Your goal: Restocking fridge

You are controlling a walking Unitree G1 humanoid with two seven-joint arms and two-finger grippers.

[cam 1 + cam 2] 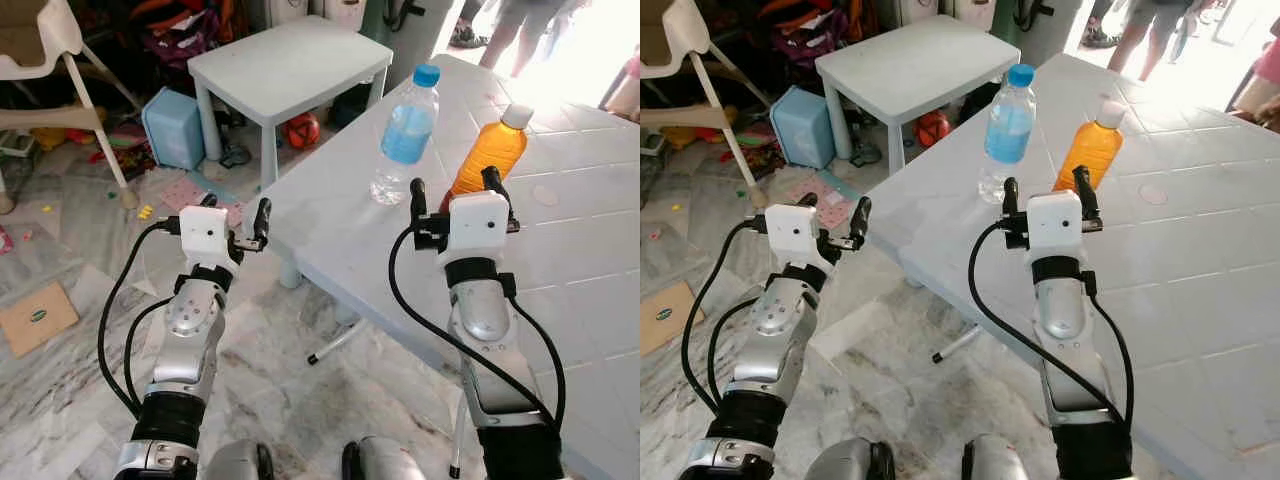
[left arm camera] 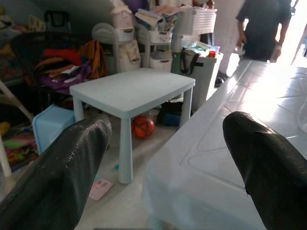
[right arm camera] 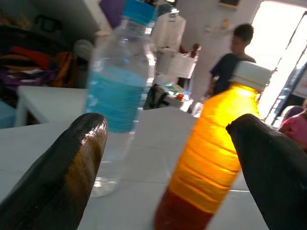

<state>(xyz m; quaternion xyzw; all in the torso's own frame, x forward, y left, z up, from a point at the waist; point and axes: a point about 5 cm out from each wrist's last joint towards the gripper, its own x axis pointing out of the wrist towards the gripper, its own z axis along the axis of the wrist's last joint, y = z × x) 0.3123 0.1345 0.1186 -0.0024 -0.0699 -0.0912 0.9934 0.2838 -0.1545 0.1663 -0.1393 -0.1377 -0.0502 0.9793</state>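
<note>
upright orange juice plastic bottle with white cap [image 1: 488,153] stands just ahead of right gripper [image 1: 454,186], jaws spread, nothing held. left gripper [image 1: 236,219] also spread, farther off table edge.

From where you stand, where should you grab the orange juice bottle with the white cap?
Grip the orange juice bottle with the white cap around its ribbed mid-body, coming level from the near side. It stands upright on the pale table, the open right hand already lined up, and the blue-capped water bottle stands apart on its left.
</note>
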